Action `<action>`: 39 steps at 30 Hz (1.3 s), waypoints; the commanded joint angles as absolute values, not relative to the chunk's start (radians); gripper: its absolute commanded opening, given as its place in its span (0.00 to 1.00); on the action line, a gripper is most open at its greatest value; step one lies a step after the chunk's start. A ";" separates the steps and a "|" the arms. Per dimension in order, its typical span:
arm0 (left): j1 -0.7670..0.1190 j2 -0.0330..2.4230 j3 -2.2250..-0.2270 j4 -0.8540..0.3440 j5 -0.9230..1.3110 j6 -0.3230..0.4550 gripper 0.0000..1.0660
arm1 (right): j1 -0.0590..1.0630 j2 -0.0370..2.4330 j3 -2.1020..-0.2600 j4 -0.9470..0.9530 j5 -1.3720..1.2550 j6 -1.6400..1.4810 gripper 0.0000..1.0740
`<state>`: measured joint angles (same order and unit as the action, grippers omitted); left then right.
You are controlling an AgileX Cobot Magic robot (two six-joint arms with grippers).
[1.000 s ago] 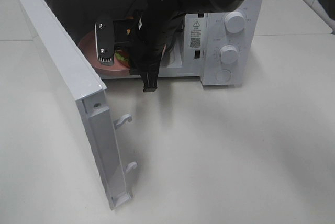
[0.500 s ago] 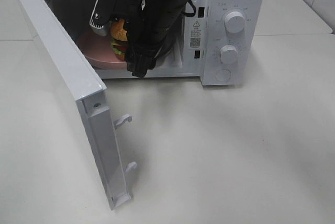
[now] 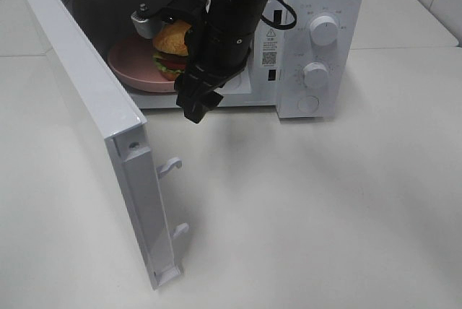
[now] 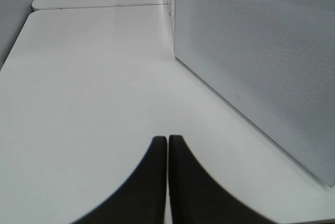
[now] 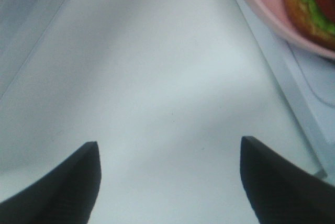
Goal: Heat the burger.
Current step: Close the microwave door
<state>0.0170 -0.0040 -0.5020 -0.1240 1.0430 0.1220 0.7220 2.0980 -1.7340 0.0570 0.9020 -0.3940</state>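
on the table stands the microwave, its door swung wide. inside, a pink plate holds the burger. the right gripper hangs at the opening, spread wide and empty; the left gripper is pressed together above the table, by the door.

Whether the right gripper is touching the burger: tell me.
Apart. The right wrist view shows the right gripper open, with the burger on its pink plate off to one side, clear of both jaws.
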 commanded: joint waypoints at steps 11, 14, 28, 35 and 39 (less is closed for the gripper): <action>0.020 -0.022 -0.500 -0.133 1.033 0.118 0.00 | 0.717 2.034 -1.738 0.037 1.055 -0.161 0.64; 0.020 -0.022 -0.500 -0.133 1.033 0.118 0.00 | 0.717 2.016 -1.738 0.000 1.070 -0.118 0.64; 0.020 -0.022 -0.500 -0.133 1.033 0.118 0.00 | 0.563 1.881 -1.733 -0.026 1.197 0.000 0.64; 0.020 -0.022 -0.500 -0.133 1.033 0.118 0.00 | 0.464 1.833 -1.733 -0.028 1.233 0.000 0.64; 0.020 -0.022 -0.500 -0.136 1.033 0.118 0.00 | 0.359 1.792 -1.714 -0.027 1.233 0.022 0.64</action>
<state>0.0170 -0.0040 -0.5020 -0.1240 1.0430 0.1220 0.3660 1.8040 -1.7160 -0.0180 1.2110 0.0110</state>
